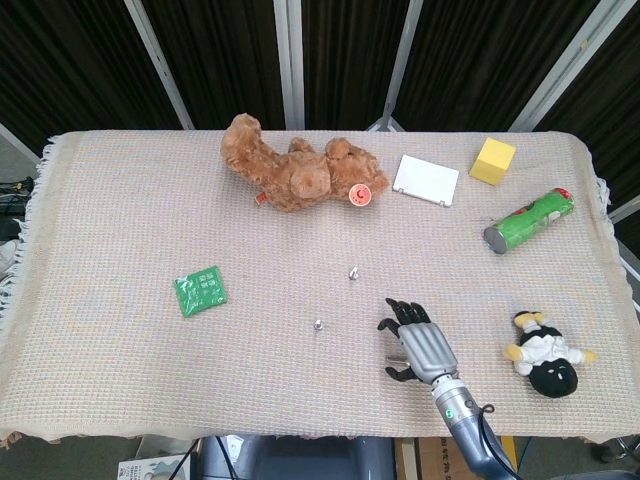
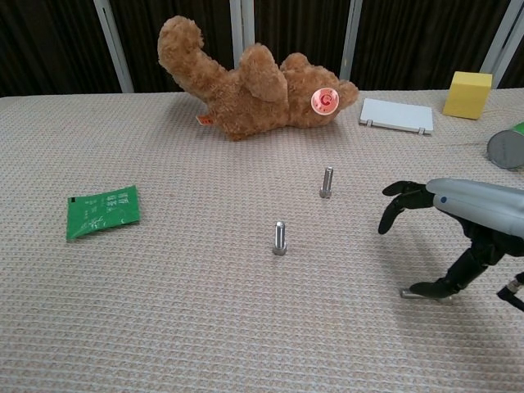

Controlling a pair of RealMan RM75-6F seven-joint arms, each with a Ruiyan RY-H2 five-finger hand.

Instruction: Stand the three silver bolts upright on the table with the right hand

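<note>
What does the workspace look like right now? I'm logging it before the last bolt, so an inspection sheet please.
Surface: beige woven tablecloth.
Job's things: two silver bolts upright; third silver bolt lying flat under the right hand.
Clutter: brown teddy bear, green sachet, white flat box, yellow cube, green can on its side, black-and-white plush toy.
Hands: right hand open, fingertip at the lying bolt; left hand not in view.
Cables: black cable at the right wrist.
Surroundings: dark panels behind.
</note>
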